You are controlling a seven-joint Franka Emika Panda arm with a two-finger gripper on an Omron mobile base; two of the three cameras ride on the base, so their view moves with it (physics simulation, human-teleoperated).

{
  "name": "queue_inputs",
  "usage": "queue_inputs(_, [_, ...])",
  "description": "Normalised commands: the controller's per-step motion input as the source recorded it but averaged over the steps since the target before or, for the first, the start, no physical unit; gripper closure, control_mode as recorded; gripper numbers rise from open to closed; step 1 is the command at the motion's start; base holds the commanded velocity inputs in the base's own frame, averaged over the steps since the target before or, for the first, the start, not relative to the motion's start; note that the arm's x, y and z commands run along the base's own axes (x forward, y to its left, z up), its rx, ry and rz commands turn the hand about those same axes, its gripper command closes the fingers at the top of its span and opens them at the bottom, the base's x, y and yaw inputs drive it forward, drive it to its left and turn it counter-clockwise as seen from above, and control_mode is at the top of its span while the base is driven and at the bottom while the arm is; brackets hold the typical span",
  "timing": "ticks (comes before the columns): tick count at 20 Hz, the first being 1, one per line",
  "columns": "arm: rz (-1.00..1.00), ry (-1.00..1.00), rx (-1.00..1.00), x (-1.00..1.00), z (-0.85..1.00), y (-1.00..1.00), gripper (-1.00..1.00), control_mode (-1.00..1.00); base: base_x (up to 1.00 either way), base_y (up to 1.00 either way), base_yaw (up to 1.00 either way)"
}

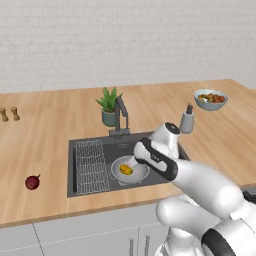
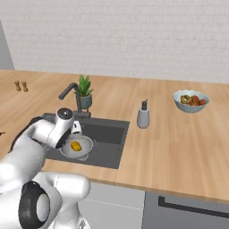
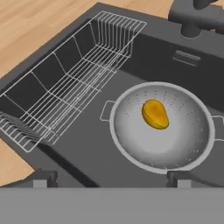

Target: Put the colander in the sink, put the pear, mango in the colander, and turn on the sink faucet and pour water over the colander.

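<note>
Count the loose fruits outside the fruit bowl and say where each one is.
2. The mango lies inside the colander in the sink. The pear sits on the counter left of the sink. Others may be hidden behind the arm.

The silver colander (image 3: 164,131) sits upright on the floor of the dark grey sink (image 3: 87,144), beside the wire rack. The yellow-orange mango (image 3: 155,114) lies inside the colander. The dark red pear (image 1: 32,182) rests on the worktop, well left of the sink. The angular faucet (image 1: 120,116) stands behind the basin.
</note>
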Motion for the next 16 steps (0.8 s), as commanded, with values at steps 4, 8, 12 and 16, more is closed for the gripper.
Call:
queue_inputs(4, [0.00,0.06,0.00,-0.48,0.73,0.06,-1.00,-1.00,0.00,0.00,0.00])
queue_inputs(8, [-0.04,0.00,-0.01,-0.93,0.29,0.26,-1.00,-1.00,0.00,0.00,0.00])
queue_inputs(12, [-0.20,-0.03,-0.01,-0.89,0.09,0.55,-1.00,-1.00,0.00,0.00,0.00])
queue_inputs(16, [-0.40,-0.02,0.00,-0.33,0.16,0.74,-1.00,-1.00,0.00,0.00,0.00])
